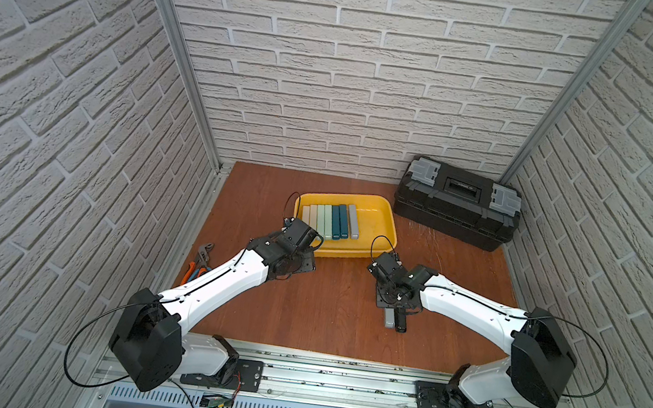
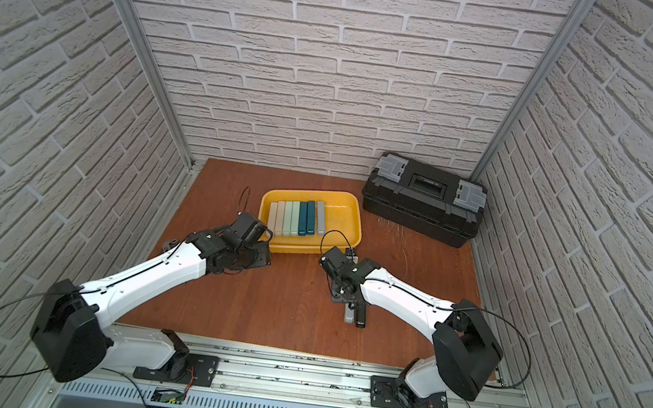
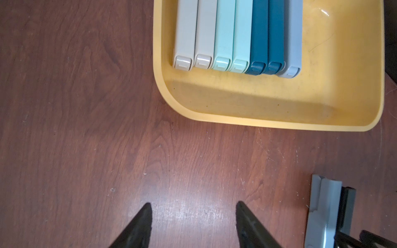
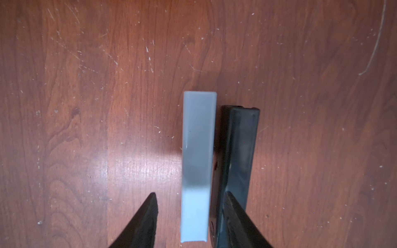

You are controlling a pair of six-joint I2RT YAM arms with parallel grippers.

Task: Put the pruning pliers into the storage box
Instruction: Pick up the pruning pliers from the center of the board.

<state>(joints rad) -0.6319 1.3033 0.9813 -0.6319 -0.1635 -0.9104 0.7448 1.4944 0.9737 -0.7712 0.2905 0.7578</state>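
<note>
Right wrist view: right gripper [image 4: 190, 193] points down, jaws parted astride the slim grey plastic bar [image 4: 198, 139], unclamped; left gripper [image 3: 193, 203] hovers open, empty.

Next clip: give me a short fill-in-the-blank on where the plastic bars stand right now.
The storage box holds ___ plastic bars.
On the table, a grey bar lies beside a ___ one.
The right gripper has open jaws straddling the ___ bar, not yet closed.
The left gripper, open, holds ___.
Missing words: seven; black; grey; nothing.
</note>
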